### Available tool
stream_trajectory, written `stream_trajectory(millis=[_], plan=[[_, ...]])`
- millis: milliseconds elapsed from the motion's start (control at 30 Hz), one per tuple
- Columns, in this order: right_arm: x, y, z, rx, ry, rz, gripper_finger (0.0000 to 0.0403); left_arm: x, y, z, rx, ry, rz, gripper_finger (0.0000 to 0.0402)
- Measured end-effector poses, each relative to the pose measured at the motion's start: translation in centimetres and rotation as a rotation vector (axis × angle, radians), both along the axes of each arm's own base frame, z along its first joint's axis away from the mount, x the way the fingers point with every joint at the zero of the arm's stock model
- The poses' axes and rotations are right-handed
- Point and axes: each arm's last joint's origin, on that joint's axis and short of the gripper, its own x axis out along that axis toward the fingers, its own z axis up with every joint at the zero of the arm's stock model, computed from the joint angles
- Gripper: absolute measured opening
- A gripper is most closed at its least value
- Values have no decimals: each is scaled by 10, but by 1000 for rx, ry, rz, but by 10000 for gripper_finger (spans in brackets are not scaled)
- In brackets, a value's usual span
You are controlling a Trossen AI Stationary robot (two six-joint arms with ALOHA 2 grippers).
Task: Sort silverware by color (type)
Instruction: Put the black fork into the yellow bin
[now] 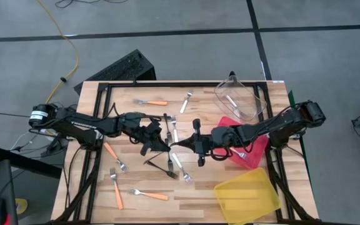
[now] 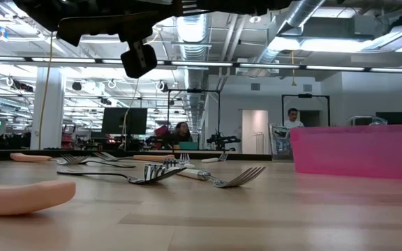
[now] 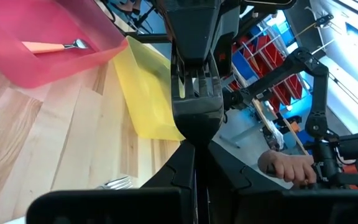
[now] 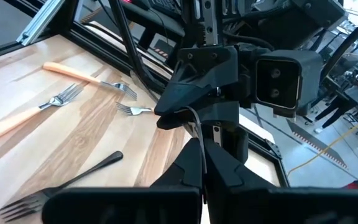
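Note:
A fork (image 3: pixel 194 106) hangs in mid-air over the middle of the table (image 1: pixel 136 181), between my two grippers. My left gripper (image 1: pixel 161 142) and my right gripper (image 1: pixel 185 145) face each other, both shut on it. The fork looks dark against the light in the left wrist view and shows as a thin pale line (image 4: pixel 197 134) in the right wrist view. Other silverware lies flat on the table: orange-handled forks (image 1: pixel 152 102) (image 1: pixel 114 156) (image 1: pixel 149 195), pale forks (image 1: pixel 185 102) (image 1: pixel 181 169) and a black fork (image 1: pixel 161 165). My left gripper pinches the fork's neck (image 3: pixel 194 139), just behind the head, between its two fingers. It comes roughly level from the table's left. The head sticks out past the fingertips, tines toward the other gripper, clear of the table. My right gripper has the fork edge-on (image 4: pixel 202 155) between its two fingers, coming roughly level from the table's right. It is at the fork's tine end. Its own fingers hide how far in the fork reaches.
At the right stand a red bin (image 1: pixel 255 150) holding an orange-handled fork (image 3: pixel 51 46), a clear bin (image 1: pixel 239 100) at the far right with a pale fork inside, and a yellow bin (image 1: pixel 247 194) at the near right. A person's hand (image 3: pixel 284 167) shows beyond the table.

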Motion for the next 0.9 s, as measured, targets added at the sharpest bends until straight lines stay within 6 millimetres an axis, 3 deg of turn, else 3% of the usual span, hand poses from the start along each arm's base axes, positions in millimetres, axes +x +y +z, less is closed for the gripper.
stream_trajectory(millis=[200, 500, 667, 900], plan=[[0, -4, -2, 43, 18, -22, 19, 0, 1, -1, 42, -10, 47, 29], [0, -4, -2, 62, 20, -45, 19, 1, 2, 0, 119, -53, 54, 147], [-1, -5, -4, 215, 33, -153, 19, 1, 4, 0, 129, -52, 60, 191], [-20, 4, -17, 460, 186, -356, 19, -1, 16, -4, 140, -5, 78, 199]])
